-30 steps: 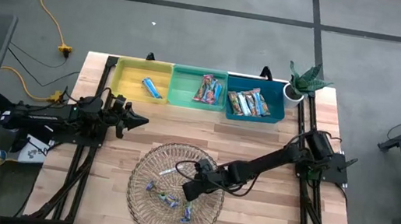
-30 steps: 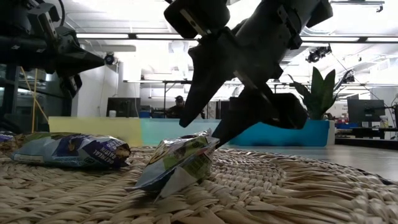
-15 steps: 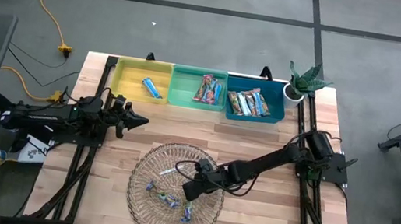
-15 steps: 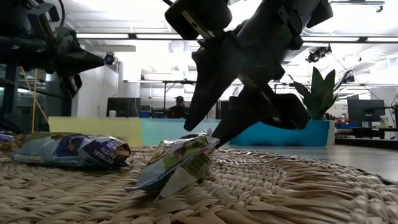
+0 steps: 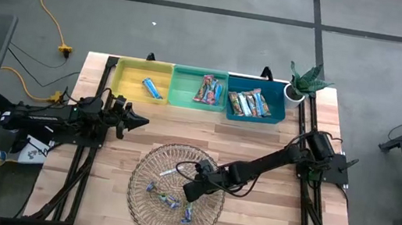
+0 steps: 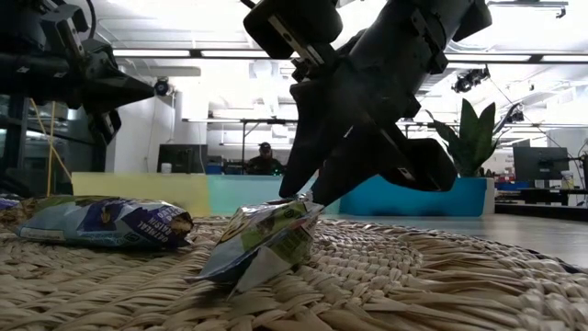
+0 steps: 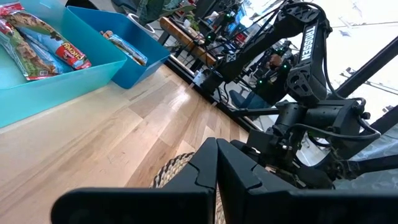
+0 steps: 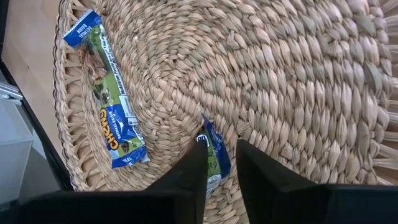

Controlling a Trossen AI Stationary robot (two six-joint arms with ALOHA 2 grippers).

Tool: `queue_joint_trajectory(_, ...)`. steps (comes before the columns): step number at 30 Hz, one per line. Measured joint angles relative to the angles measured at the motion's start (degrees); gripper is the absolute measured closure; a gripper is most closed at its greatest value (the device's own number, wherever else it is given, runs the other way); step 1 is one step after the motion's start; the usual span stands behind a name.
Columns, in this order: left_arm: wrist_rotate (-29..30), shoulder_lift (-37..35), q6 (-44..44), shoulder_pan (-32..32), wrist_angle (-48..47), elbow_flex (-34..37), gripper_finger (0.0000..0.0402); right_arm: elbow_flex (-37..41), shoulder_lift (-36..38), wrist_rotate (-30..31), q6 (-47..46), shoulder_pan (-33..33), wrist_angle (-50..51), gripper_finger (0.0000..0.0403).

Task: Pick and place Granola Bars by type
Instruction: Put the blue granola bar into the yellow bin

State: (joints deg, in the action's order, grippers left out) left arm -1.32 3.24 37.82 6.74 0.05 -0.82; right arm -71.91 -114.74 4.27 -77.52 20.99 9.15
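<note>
The right gripper's [image 8: 217, 163] jaws stand narrow astride a blue-wrapped granola bar [image 8: 214, 155] that lies tilted on edge inside the woven basket [image 5: 143, 199], their tips at its upper edge; whether they already pinch it firmly I cannot tell, and the bar rests on the weave, not yet lifted. Just beside it in the basket lies a second blue bar [image 8: 109, 93], with a few more scattered nearby [image 5: 165, 198]. Beyond the basket's far rim, the yellow bin [image 5: 127, 86] holds one blue bar, the green bin [image 5: 184, 94] several pink ones, the blue bin [image 5: 276, 111] several more. The sorting looks more than half done. The left gripper [image 5: 141, 121], jaws closed and empty, waits above the worktop [image 5: 249, 222] left of the basket.
</note>
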Motion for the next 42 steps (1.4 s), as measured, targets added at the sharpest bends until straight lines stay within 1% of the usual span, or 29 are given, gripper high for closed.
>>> queue_joint_trajectory(4, 0.0, 0.0, 0.0, 0.0, 0.0, 0.0, 0.0401, 0.0, 0.0, 0.0, 0.3, 0.0, 0.0, 0.0356)
queue_joint_trajectory(8, 0.0, 0.0, 0.0, 0.0, 0.0, 0.0, 0.0401, 0.0, 0.0, 0.0, 0.5, 0.0, 0.0, 0.0389)
queue_joint_trajectory(10, 0.0, 0.0, 0.0, 0.0, 0.0, 0.0, 0.0401, 0.0, 0.0, -0.1, 0.6, 0.0, 0.0, 0.0399)
queue_joint_trajectory(16, 0.0, 0.0, 0.0, 0.0, 0.0, 0.0, 0.0401, 0.0, 0.0, -2.6, 0.9, 0.0, -0.6, 0.0402)
queue_joint_trajectory(19, 0.0, 0.0, 0.0, 0.0, 0.0, 0.0, 0.0401, 0.0, 0.0, -2.7, 0.9, 0.0, -1.4, 0.0403)
queue_joint_trajectory(27, 0.0, 0.0, 0.0, 0.0, 0.0, 0.0, 0.0401, 0.0, 0.0, 1.6, 1.8, -0.8, -9.4, 0.0403)
queue_joint_trajectory(32, 0.0, 0.0, 0.0, 0.0, 0.0, 0.0, 0.0401, 0.0, 0.0, 1.7, 3.0, -1.2, -10.8, 0.0402)
queue_joint_trajectory(38, 0.0, 0.0, 0.0, 0.0, 0.0, 0.0, 0.0401, 0.0, 0.0, 1.0, 3.5, -1.2, -10.7, 0.0402)
queue_joint_trajectory(42, 0.0, 0.0, 0.0, 0.0, 0.0, 0.0, 0.0401, 0.0, 0.0, -1.8, 3.3, -1.2, -10.6, 0.0402)
